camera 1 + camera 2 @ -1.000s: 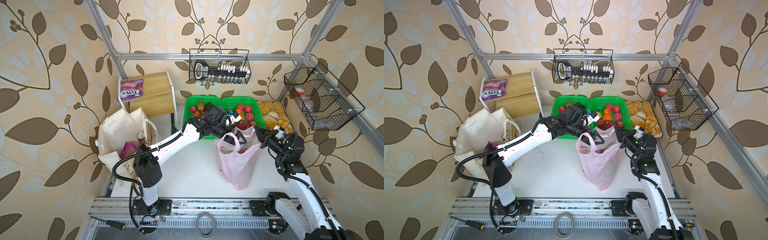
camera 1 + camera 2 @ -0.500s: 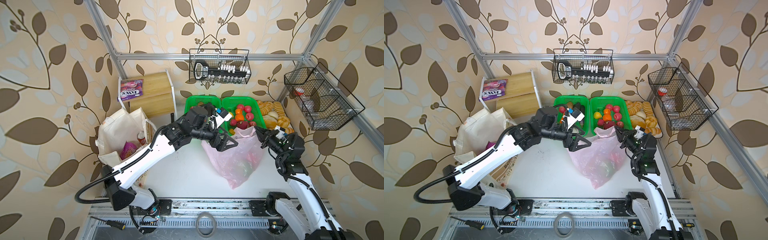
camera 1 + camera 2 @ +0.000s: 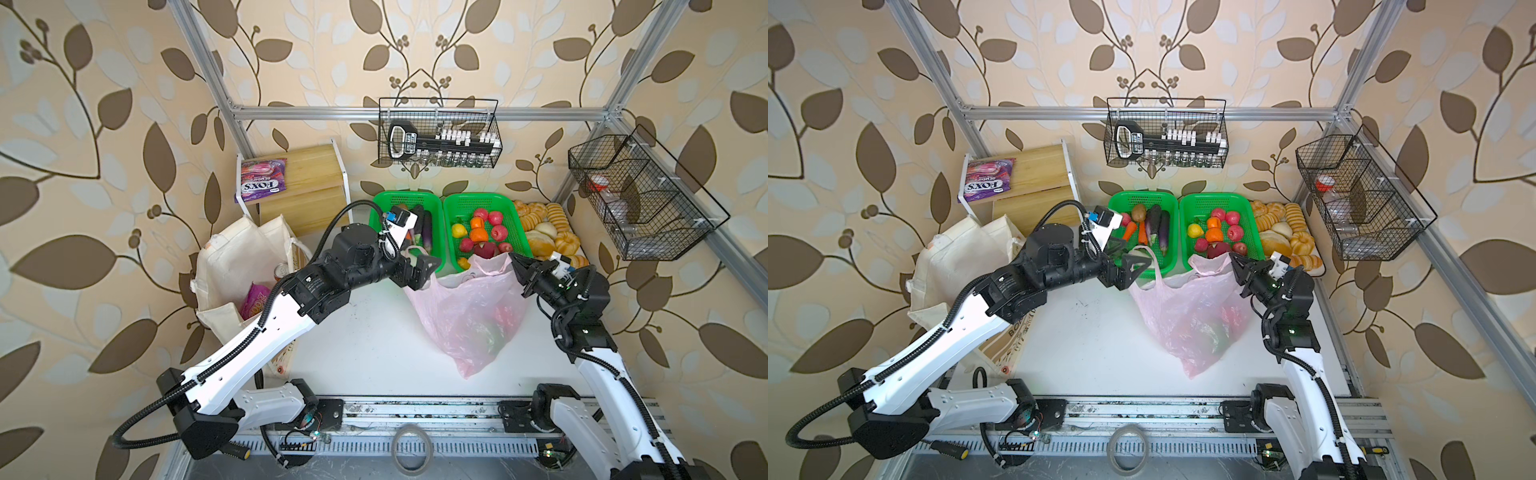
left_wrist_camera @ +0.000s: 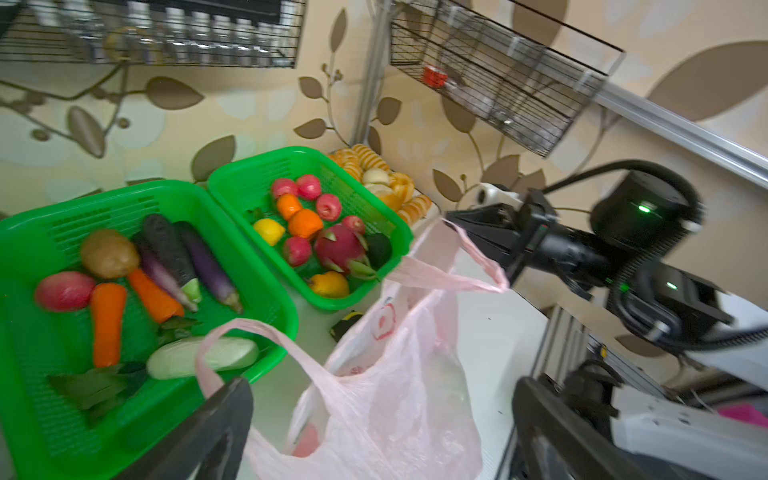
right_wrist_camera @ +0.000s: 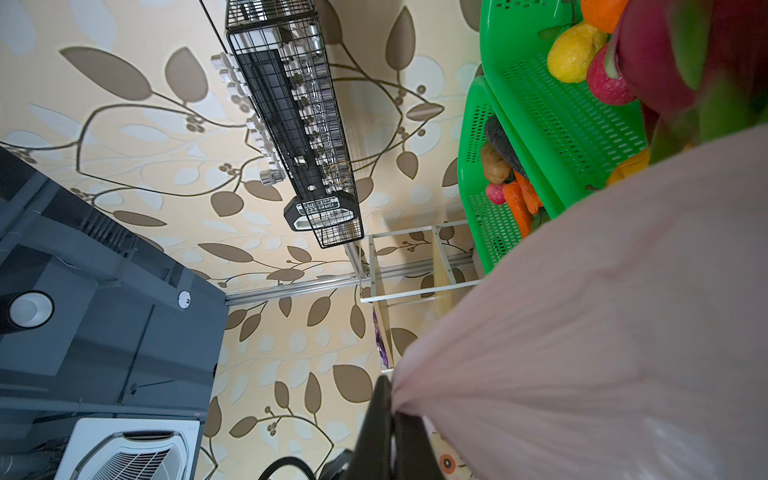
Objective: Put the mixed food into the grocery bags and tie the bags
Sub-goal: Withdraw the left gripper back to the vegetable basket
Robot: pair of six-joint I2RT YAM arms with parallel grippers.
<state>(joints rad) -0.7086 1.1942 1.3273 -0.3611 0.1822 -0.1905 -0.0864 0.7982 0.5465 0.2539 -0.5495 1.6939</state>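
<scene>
White tabletop [image 3: 365, 345], leaf-print walls. Right gripper [image 3: 515, 259] was clamped tight on one handle of the pink plastic bag [image 3: 461, 307], holding that side up. Left gripper [image 3: 424, 272] was spread wide at the bag's mouth opposite, gripping nothing. The free handle loop [image 4: 249, 332] sat right at one finger [image 4: 220, 415]; contact unclear. Red item [image 3: 506, 315] and green item [image 3: 486, 337] showed through the plastic below the fingers. Canvas tote [image 3: 232, 257], with red can [image 3: 281, 271] and purple packet [image 3: 252, 302] inside, stood well to the left of the left fingers. Green baskets [image 3: 484, 196] sat just beyond the fingertips.
</scene>
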